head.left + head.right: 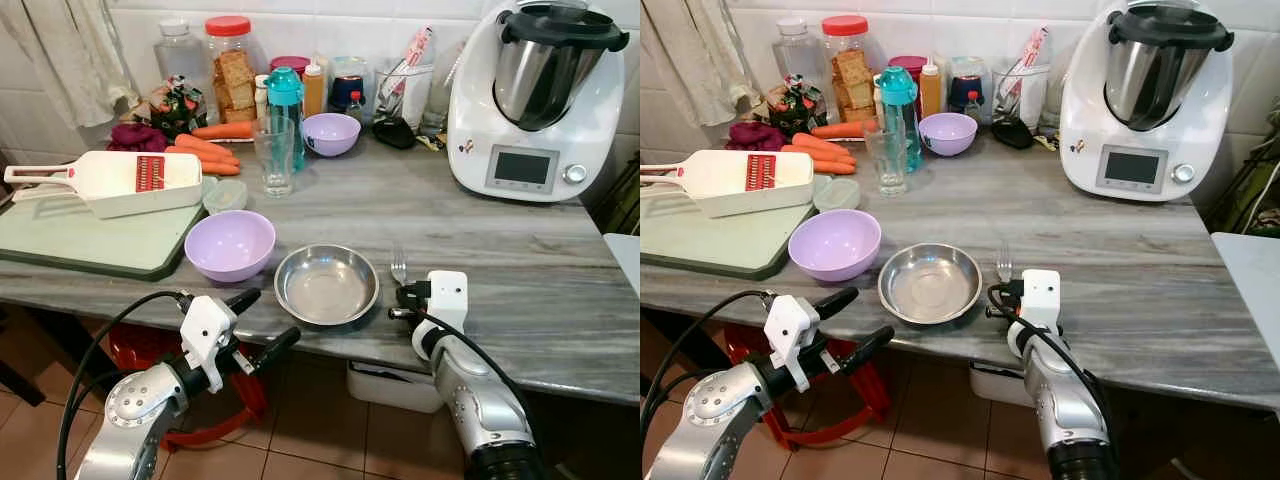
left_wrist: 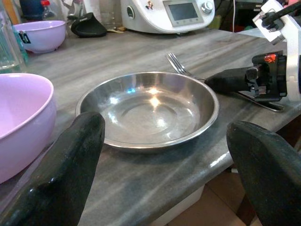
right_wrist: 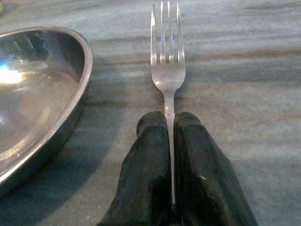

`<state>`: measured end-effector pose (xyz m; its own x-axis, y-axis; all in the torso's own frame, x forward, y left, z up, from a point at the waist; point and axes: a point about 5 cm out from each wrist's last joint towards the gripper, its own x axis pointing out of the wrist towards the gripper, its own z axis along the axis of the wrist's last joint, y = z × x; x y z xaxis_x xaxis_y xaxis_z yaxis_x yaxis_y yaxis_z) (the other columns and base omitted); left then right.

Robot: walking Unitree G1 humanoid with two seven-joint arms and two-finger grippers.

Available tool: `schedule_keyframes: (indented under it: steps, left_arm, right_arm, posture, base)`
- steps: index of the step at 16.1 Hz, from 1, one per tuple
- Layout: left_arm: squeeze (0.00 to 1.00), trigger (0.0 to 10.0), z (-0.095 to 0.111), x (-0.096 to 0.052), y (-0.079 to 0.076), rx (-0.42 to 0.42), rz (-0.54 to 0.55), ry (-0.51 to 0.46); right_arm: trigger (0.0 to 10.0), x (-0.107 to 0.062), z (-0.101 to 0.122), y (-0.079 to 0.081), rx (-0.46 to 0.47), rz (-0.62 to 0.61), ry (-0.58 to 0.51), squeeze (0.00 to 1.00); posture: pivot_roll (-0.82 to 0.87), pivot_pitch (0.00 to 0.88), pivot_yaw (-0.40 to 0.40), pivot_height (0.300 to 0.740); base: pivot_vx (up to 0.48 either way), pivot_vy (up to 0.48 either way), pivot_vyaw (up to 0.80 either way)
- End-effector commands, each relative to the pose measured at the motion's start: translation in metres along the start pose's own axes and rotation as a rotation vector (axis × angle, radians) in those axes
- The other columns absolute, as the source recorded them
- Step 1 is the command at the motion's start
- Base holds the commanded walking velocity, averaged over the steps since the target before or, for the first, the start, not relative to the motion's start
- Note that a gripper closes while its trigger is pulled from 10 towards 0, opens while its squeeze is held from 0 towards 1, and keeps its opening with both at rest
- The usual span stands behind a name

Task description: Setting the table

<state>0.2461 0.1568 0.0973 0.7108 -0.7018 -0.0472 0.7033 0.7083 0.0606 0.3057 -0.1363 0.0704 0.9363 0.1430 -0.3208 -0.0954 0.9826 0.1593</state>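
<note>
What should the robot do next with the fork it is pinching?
Probably open the right tool and back away. Its fingers are shut on the fork, whose handle is pinched between them, and the fork seems to lie flat on the grey counter, just right of the steel plate, tines pointing away from the robot. It looks placed already.

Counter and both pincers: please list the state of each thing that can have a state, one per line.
Fork: lying flat on the counter, right of the steel plate, handle clamped.
Right pincer: shut on the fork.
Left pincer: open, off the counter edge.
Steel plate: upright, empty.
Near purple bowl: upright, empty.
Drinking glass: upright.
Teal bottle: capped.
Cracker jar: lid on.
</note>
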Motion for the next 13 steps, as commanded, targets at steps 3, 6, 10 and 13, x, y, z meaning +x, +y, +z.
schedule_keyframes:
  steps: [3, 6, 10, 13]
  left_arm:
    - [0.0, 10.0, -0.0015, -0.0023, 0.0027, 0.016, -0.008, 0.017]
    - [0.0, 10.0, -0.0028, -0.0009, 0.0017, 0.013, -0.012, 0.015]
    - [0.0, 10.0, -0.0053, -0.0005, 0.0018, 0.008, -0.013, 0.016]
    - [0.0, 10.0, -0.0077, -0.001, 0.0008, 0.005, -0.017, 0.019]
  right_arm:
    - [10.0, 0.0049, 0.0029, 0.0024, 0.033, -0.01, -0.004, 0.0]
    - [10.0, 0.0078, 0.0025, 0.004, 0.065, -0.018, -0.001, 0.0]
    - [10.0, 0.0092, -0.0017, 0.003, 0.082, -0.046, 0.017, 0.0]
    - [10.0, 0.0092, -0.0052, 0.0013, 0.083, -0.059, 0.029, 0.0]
  posture:
    - [-0.03, 0.0, -0.007, 0.74]
    - [-0.03, 0.0, -0.006, 0.74]
    - [-0.03, 0.0, -0.006, 0.74]
    - [-0.03, 0.0, -0.006, 0.74]
  base:
    - [0.0, 0.0, 0.0]
    - [0.0, 0.0, 0.0]
    - [0.0, 0.0, 0.0]
    - [0.0, 0.0, 0.0]
